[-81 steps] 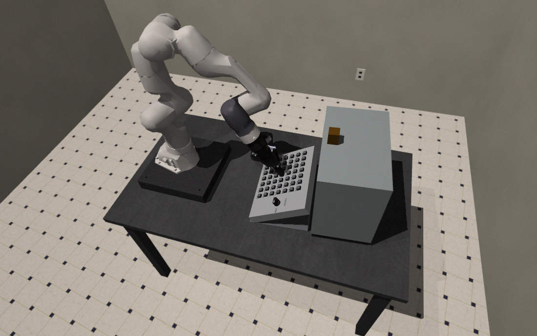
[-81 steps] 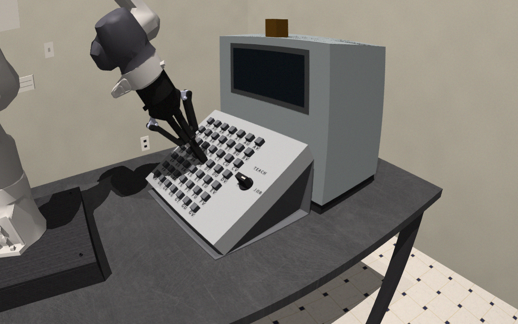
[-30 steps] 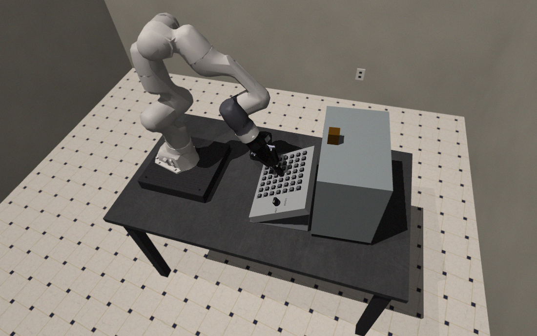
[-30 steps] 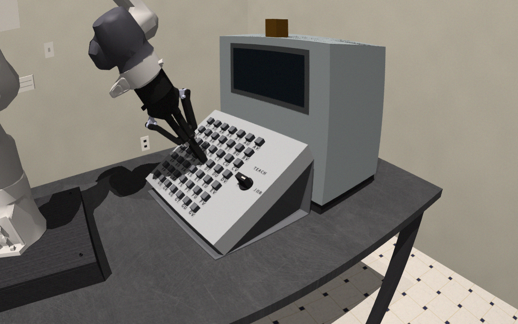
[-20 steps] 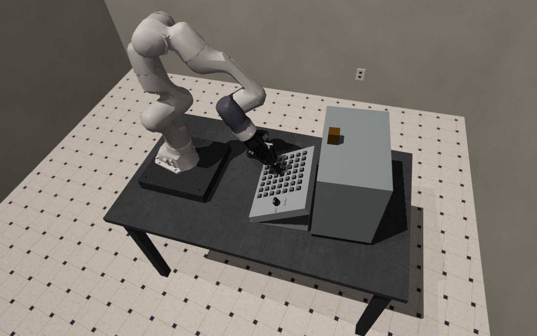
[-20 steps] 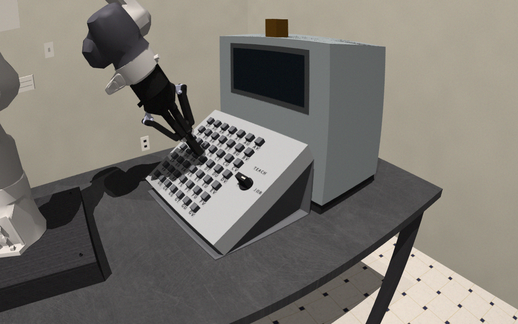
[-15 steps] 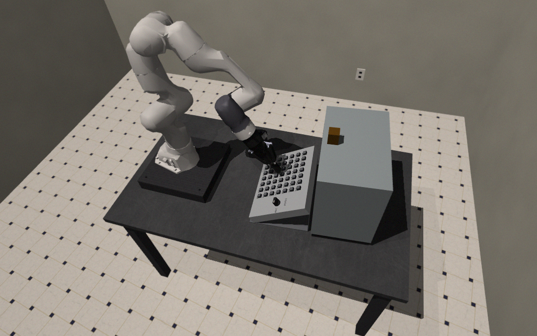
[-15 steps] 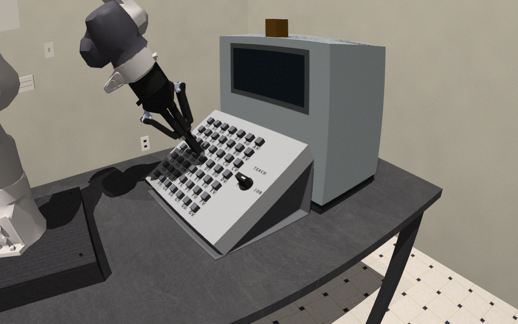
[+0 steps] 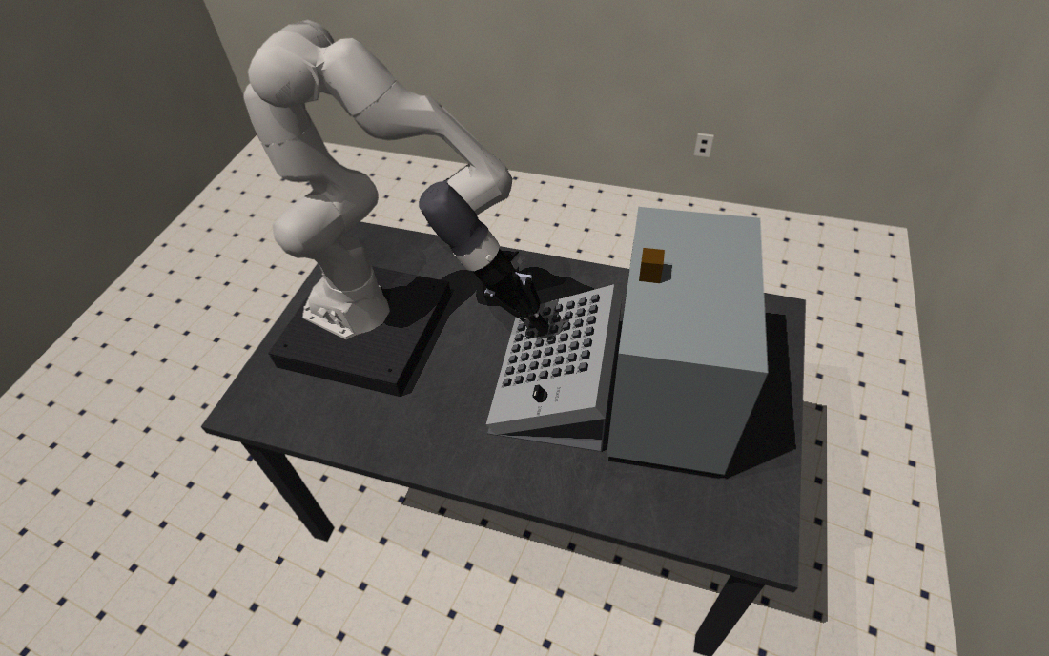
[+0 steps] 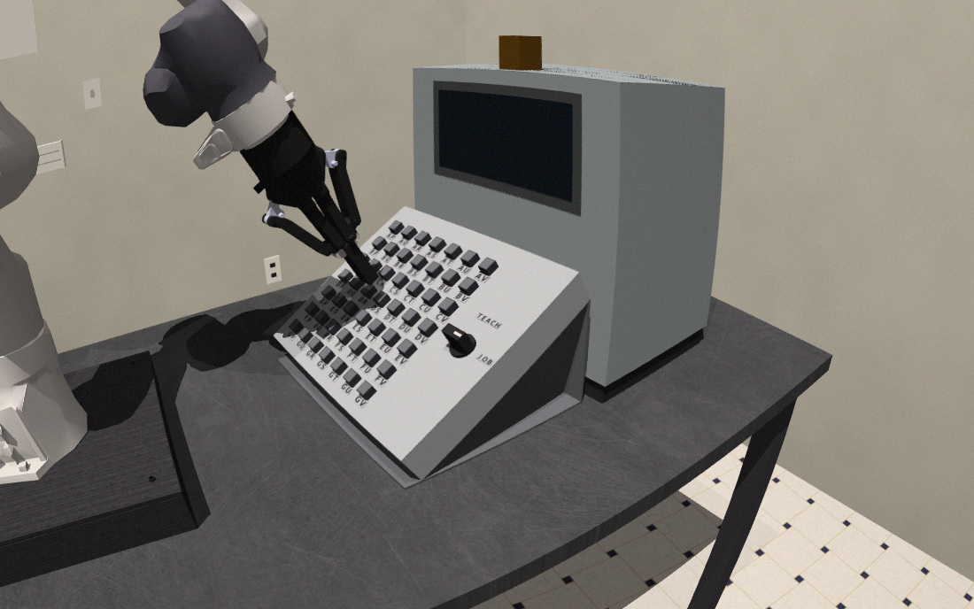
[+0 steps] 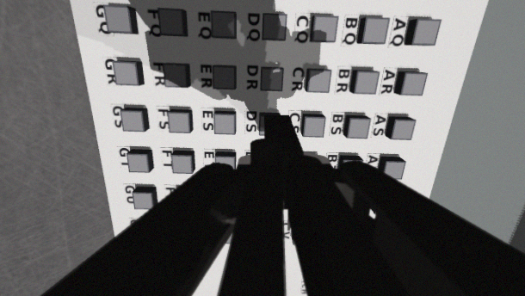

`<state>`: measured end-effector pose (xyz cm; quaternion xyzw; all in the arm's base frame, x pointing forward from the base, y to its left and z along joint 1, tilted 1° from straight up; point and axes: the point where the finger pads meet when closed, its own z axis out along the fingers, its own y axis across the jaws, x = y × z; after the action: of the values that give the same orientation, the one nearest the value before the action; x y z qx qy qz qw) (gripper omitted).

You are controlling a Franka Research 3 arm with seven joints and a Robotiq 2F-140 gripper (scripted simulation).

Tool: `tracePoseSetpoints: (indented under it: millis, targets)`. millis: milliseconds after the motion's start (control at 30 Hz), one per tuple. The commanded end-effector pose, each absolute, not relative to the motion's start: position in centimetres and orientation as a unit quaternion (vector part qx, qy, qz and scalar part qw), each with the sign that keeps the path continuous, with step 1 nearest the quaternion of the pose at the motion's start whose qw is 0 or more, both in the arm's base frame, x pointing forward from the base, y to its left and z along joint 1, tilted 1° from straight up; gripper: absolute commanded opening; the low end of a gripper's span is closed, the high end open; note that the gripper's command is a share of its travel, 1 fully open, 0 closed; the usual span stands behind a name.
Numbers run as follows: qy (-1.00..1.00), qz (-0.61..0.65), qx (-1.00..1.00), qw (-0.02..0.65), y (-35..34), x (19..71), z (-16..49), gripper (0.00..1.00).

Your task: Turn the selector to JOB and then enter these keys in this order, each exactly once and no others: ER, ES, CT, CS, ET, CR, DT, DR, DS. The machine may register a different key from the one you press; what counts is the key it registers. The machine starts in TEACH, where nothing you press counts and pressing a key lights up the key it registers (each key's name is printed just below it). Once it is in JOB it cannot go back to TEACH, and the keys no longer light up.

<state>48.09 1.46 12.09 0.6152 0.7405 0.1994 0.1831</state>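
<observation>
"What do we list first?"

"One gripper (image 9: 544,328) (image 10: 369,277) (image 11: 276,135), black, two-fingered, fingers together, nothing between them. We find it angled down over the key field, its tips partly covering the DS key (image 11: 262,123) in the wrist view. Whether they touch it, we cannot tell."

"And the machine's console?"

"One sloping keypad panel (image 9: 572,398) (image 10: 518,273) (image 11: 457,47), pale, with rows of dark grey keys, a printed name by each. From the wrist we read the ER key (image 11: 224,77), the ES key (image 11: 225,121), the DR key (image 11: 271,79), the CR key (image 11: 318,80) and the CS key (image 11: 313,124). A shadow lies over ER and part of its neighbours."

"The selector?"

"One black selector knob (image 9: 539,393) (image 10: 459,341) with a white mark, on the panel beside the keys, near the words TEACH and JOB. We cannot tell its setting for certain."

"Remaining stock?"

"One grey cabinet (image 9: 696,309) (image 10: 671,215) (image 11: 482,172) behind the panel, with a dark screen (image 10: 502,143); one brown cube (image 9: 651,265) (image 10: 520,53) on its top. We enter also one dark table (image 9: 433,440) (image 10: 301,502) (image 11: 39,151) beneath, bearing the arm's black base plate (image 9: 332,368) (image 10: 107,502)."

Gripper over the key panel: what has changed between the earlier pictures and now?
The gripper has shifted up and left in the exterior view, away from the selector. It has taken hold of nothing. Selector, panel and brown block stayed put.
</observation>
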Motion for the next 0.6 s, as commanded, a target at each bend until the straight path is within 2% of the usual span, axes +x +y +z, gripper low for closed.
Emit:
tracePoseSetpoints:
  millis: [0,267,567]
  targets:
    - [0.728,0.198,0.634,0.172,2.0,48.4,12.3,0.10]
    - [0.728,0.198,0.634,0.172,8.2,52.4,15.2,0.10]
    - [0.728,0.198,0.634,0.172,8.8,52.8,15.4,0.10]
